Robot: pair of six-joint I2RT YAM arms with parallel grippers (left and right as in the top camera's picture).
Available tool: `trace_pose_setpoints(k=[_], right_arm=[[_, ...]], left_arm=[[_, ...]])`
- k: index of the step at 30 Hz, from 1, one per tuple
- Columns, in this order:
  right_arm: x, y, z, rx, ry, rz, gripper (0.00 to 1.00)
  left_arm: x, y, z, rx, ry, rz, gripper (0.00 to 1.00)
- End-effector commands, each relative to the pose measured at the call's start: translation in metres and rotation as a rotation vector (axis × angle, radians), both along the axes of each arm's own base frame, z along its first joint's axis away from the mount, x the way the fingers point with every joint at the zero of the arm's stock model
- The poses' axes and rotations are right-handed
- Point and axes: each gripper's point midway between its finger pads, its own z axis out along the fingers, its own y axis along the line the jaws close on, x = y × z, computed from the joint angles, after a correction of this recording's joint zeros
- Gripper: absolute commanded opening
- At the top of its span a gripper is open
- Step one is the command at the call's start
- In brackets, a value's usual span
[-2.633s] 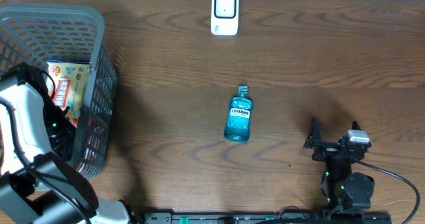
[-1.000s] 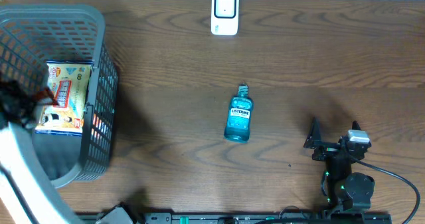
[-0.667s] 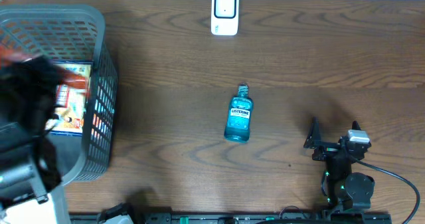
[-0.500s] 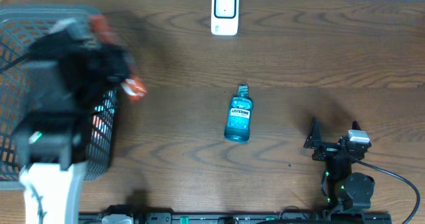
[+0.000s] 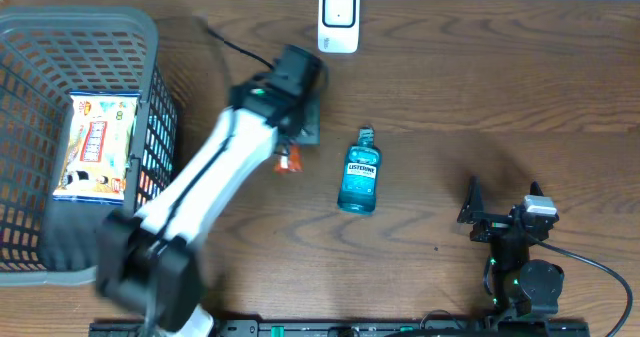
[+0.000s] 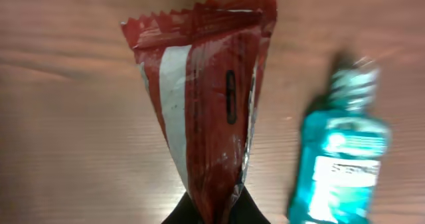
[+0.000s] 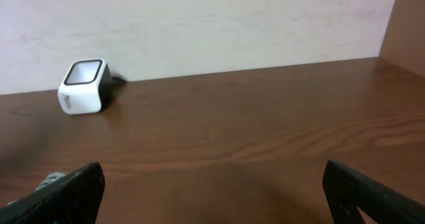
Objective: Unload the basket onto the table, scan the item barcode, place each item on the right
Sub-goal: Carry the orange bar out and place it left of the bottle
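Pinching the red snack packet (image 6: 206, 104) by one end, the left gripper (image 6: 214, 211) hung over the tabletop's middle, just beside the mouthwash bottle (image 5: 360, 175) and short of the scanner (image 5: 339, 19) at the far edge. Scanning well probably meant turning the packet's barcode, unseen in these views, squarely toward the scanner window and holding it steady. The right gripper (image 5: 503, 197) sat spread wide near the near right corner.

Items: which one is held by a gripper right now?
The red snack packet, pinched in the left gripper. The blue mouthwash bottle lies on the table; the yellow pack sits in the basket.
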Motion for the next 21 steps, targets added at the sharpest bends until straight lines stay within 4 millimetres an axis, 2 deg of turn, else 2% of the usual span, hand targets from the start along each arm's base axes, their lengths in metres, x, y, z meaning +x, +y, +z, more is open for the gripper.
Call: trace_pose_setpoints(k=[1, 3, 4, 8, 9, 10, 11, 12, 14, 17, 19, 21], right_arm=[[0.000, -0.001, 0.000, 0.012, -0.001, -0.005, 0.99], [0.000, -0.001, 0.000, 0.012, -0.001, -0.005, 0.99], [0.000, -0.001, 0.000, 0.012, -0.001, -0.005, 0.99], [0.000, -0.001, 0.000, 0.012, -0.001, -0.005, 0.99], [0.000, -0.001, 0.000, 0.012, -0.001, -0.005, 0.99], [0.000, -0.001, -0.001, 0.012, 0.000, -0.005, 0.99], [0.000, -0.001, 0.000, 0.012, -0.001, -0.005, 0.99], [0.000, -0.001, 0.000, 0.012, -0.001, -0.005, 0.99], [0.000, -0.001, 0.000, 0.012, -0.001, -0.005, 0.99], [0.000, -0.001, 0.000, 0.012, -0.001, -0.005, 0.99], [0.000, -0.001, 0.000, 0.012, -0.001, -0.005, 0.99], [0.000, -0.001, 0.000, 0.012, -0.001, -0.005, 0.99]], left_arm=[[-0.004, -0.012, -0.051, 0.075, 0.087, -0.020, 0.07], [-0.009, -0.026, -0.078, 0.077, 0.132, -0.028, 0.07], [-0.012, -0.034, -0.085, 0.062, 0.150, -0.038, 0.07], [-0.019, -0.047, -0.097, 0.051, 0.172, -0.026, 0.08], [-0.020, -0.048, -0.097, 0.052, 0.171, -0.030, 0.11], [-0.020, -0.050, -0.097, 0.052, 0.171, -0.034, 0.17], [-0.020, -0.050, -0.095, 0.048, 0.166, -0.034, 0.33], [-0.019, -0.050, -0.090, 0.046, 0.157, -0.033, 0.58], [-0.017, -0.049, -0.075, 0.037, 0.143, -0.030, 0.74], [-0.011, -0.046, -0.032, 0.021, 0.091, -0.024, 0.80], [-0.002, -0.039, 0.011, 0.018, 0.013, -0.009, 0.80], [0.010, -0.026, 0.064, 0.014, -0.113, 0.026, 0.81]])
